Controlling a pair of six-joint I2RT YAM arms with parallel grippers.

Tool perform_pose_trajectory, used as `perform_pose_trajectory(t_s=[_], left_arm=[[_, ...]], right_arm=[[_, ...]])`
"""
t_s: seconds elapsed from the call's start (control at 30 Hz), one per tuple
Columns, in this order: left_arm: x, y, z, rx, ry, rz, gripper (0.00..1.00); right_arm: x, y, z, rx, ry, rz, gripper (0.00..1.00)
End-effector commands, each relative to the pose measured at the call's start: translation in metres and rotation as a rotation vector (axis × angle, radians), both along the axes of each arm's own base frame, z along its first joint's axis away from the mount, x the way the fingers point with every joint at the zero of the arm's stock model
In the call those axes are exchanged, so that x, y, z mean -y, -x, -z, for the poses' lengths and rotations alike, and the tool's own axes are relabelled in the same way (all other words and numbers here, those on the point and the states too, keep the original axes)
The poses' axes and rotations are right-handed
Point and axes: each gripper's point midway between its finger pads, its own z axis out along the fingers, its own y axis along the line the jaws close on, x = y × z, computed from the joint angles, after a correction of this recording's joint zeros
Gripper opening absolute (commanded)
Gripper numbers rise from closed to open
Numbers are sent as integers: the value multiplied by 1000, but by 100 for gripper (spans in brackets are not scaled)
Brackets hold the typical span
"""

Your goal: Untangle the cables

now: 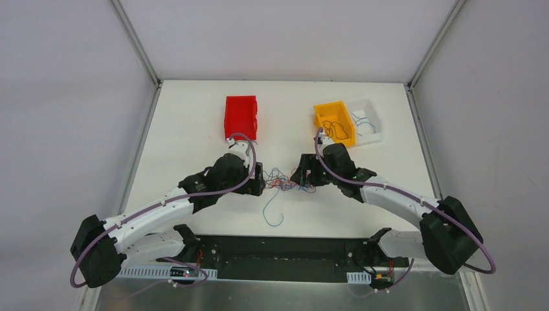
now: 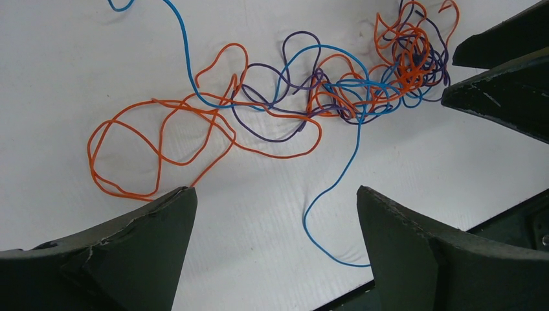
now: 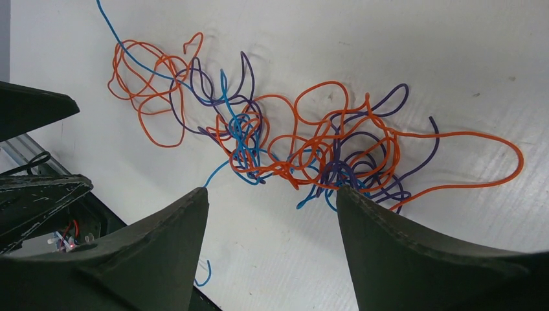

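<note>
- From above, the cables (image 1: 285,182) lay as a thin multicoloured tangle on the white table (image 1: 188,123), between the left gripper (image 1: 260,183) and the right gripper (image 1: 302,179).
- In the left wrist view, the left fingers (image 2: 149,246) stood wide apart. Only one blue strand lay between them, and the knot lay beyond.
- In the right wrist view, the right fingers (image 3: 401,253) were also wide apart, holding nothing, with the tangle at their tips.

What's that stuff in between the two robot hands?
A tangled bunch of thin orange, blue and purple cables lies on the white table, right between the left gripper and the right gripper. The top view shows it best.
</note>
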Motion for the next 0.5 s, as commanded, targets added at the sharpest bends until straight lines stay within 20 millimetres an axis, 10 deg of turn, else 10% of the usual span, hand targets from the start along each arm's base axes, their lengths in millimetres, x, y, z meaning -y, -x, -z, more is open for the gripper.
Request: perform_pose_trajectory(t_s=[0.0,0.47], left_arm=[[1,5,2,-46,27,-16,98],[1,21,19,-158,72,-59,95]], right_arm=[[-10,-3,-1,53,-51,-12,75],[-21,-3,27,30,-48,4,73]])
